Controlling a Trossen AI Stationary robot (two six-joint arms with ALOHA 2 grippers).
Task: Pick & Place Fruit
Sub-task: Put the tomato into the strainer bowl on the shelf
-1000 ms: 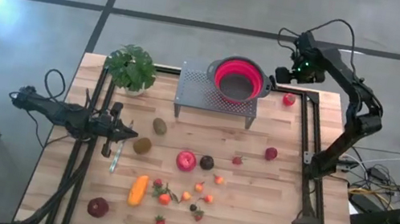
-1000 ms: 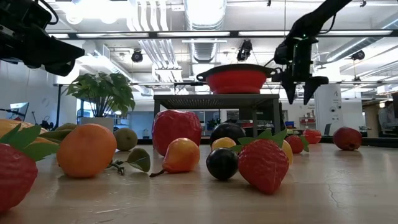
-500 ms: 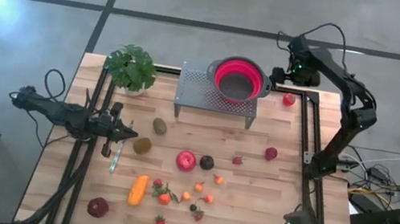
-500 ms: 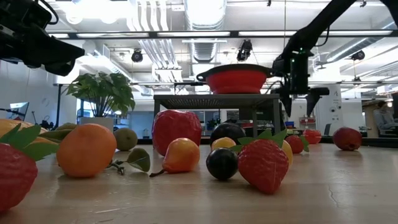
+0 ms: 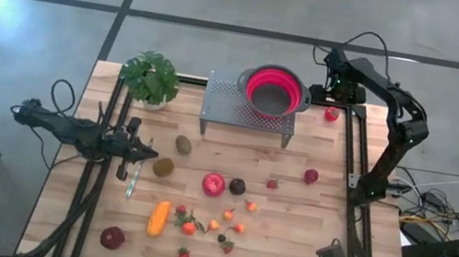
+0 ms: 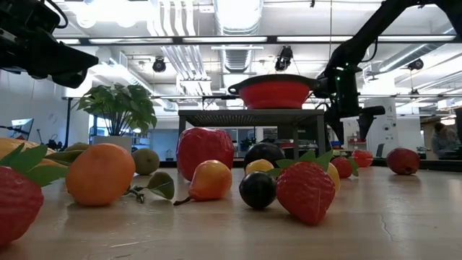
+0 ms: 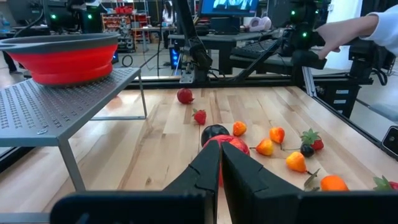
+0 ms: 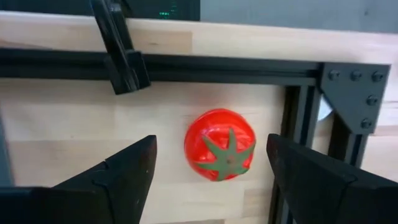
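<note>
Small toy fruits lie across the wooden table: a red apple, a dark plum, two kiwis, a long orange piece, a dark-red round one and tiny strawberries and orange bits. A round red fruit with a green star top rests near the table's far right corner. My right gripper hangs open above it, one finger on each side, touching nothing. My left gripper is shut and waits raised at the table's left side.
The red colander stands on a grey perforated stand at the far middle, just left of my right gripper. A potted plant sits far left. Black frame rails run beside the red fruit. A person's hand shows beyond the table.
My right gripper has come down over the star-topped red fruit, turning about as it went. No fruit has moved.
</note>
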